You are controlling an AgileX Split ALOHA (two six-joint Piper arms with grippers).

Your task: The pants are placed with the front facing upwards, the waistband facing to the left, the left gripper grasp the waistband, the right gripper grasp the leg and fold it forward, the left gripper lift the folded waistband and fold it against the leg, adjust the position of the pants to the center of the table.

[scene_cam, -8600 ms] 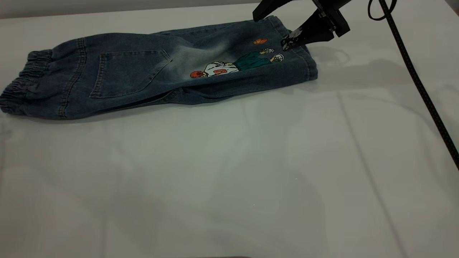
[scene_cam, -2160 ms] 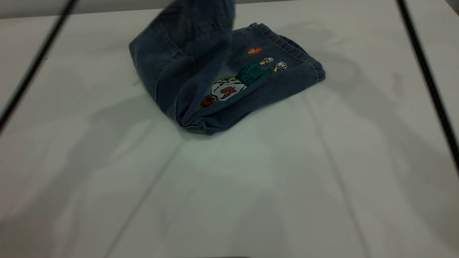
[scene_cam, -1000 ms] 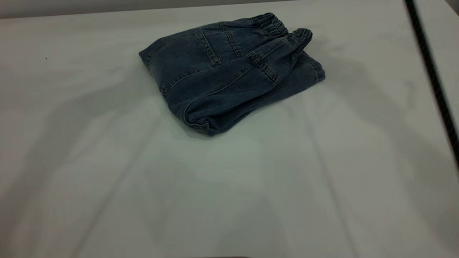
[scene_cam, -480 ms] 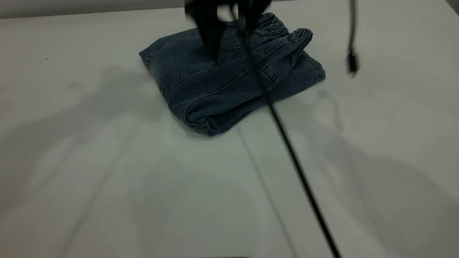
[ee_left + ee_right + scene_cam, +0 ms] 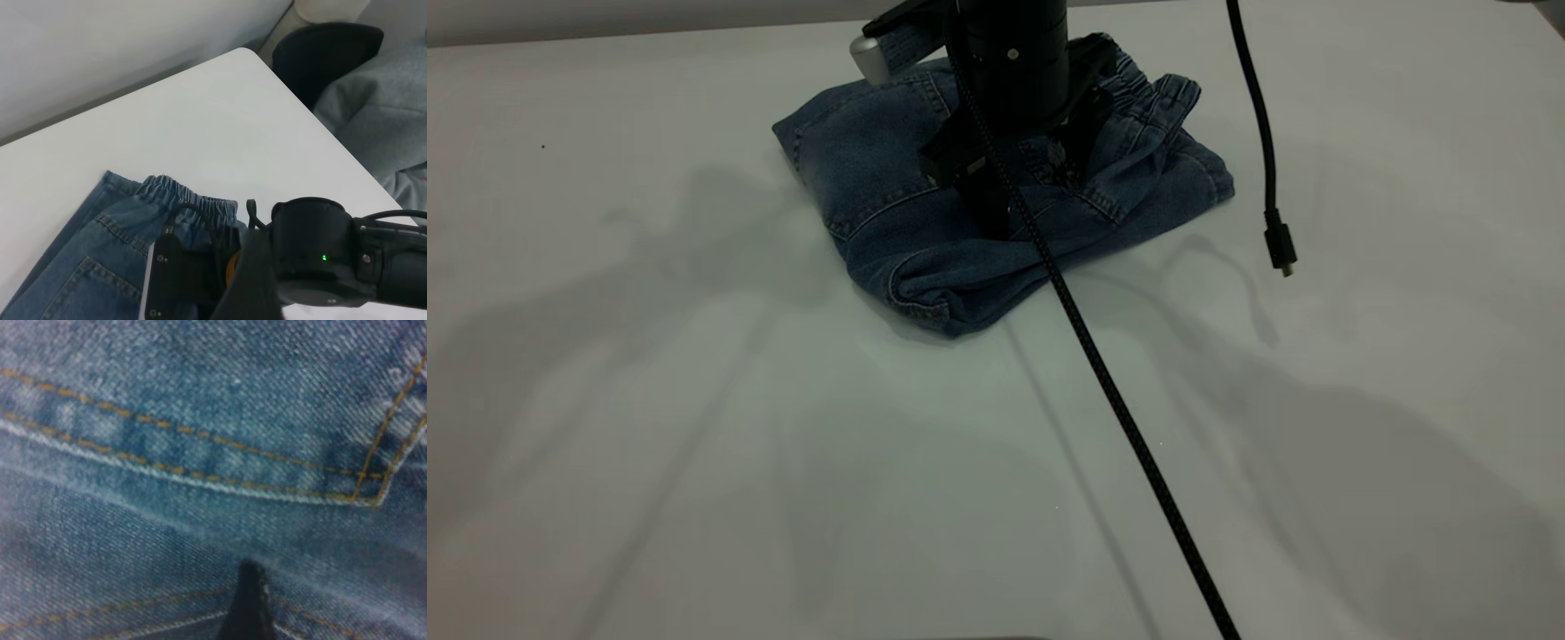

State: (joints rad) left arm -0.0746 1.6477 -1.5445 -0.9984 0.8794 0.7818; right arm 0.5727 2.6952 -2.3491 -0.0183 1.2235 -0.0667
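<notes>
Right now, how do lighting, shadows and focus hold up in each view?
Exterior view: dim overall; broad soft arm shadows spread over the table; the pants and the right gripper pressed on them read sharp. Left wrist view: bright, even light, the waistband crisp. Right wrist view: so near the denim that the stitching shows clearly, a dark fingertip edging in.

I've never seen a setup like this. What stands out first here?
A black robot arm plunges straight down onto a folded bundle of blue denim pants near the table's far edge, the right gripper pressed into the cloth. A loose black cable dangles beside it, its plug hanging free.
</notes>
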